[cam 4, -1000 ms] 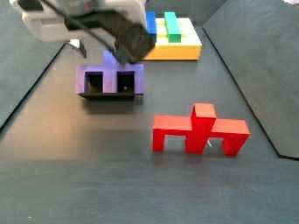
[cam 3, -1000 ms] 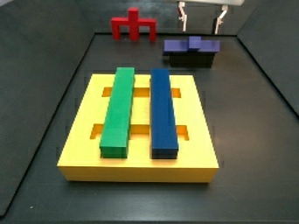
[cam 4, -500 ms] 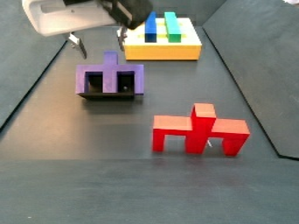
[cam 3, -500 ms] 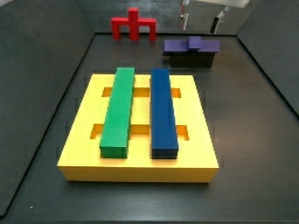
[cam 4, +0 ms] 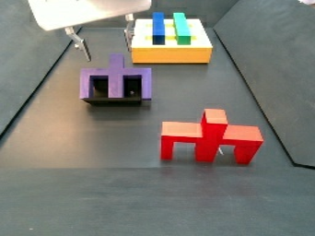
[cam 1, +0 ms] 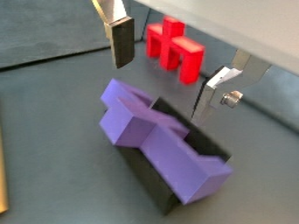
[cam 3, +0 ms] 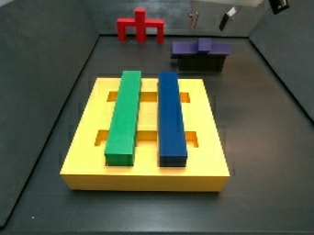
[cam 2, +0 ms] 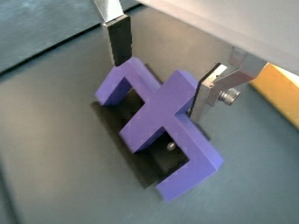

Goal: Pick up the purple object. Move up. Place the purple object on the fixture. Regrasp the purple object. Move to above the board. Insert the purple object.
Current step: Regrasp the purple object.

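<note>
**One block parked on the fixture, tool empty above it**

One large yellow board (cam 3: 147,138) dominates the dark desk (cam 4: 147,194), with a green bar (cam 3: 123,117) and a dark-blue bar (cam 3: 172,117) lying side by side in its slots. Well apart from it stands the black fixture (cam 4: 117,100), and resting in its trough is the purple object (cam 4: 117,83). A red pronged piece (cam 4: 209,138) stands near, on the desk.

The tool (cam 2: 163,66) hangs above the fixture, its plates spread wide and holding nothing; in both wrist views a finger (cam 1: 119,39) shows on either side of the block, clear of it.

The step in hand looks like the regrasp. To do it well, I would bring the tool straight down centred over the block, with the plates square to the faces they will pinch, and close only once both pads are level with the purple plastic, not the fixture walls.

The purple object lies with its wide bar along the trough, which is its long axis; in a side view its central stub (cam 4: 118,61) points up, the legs downward into the fixture.
</note>
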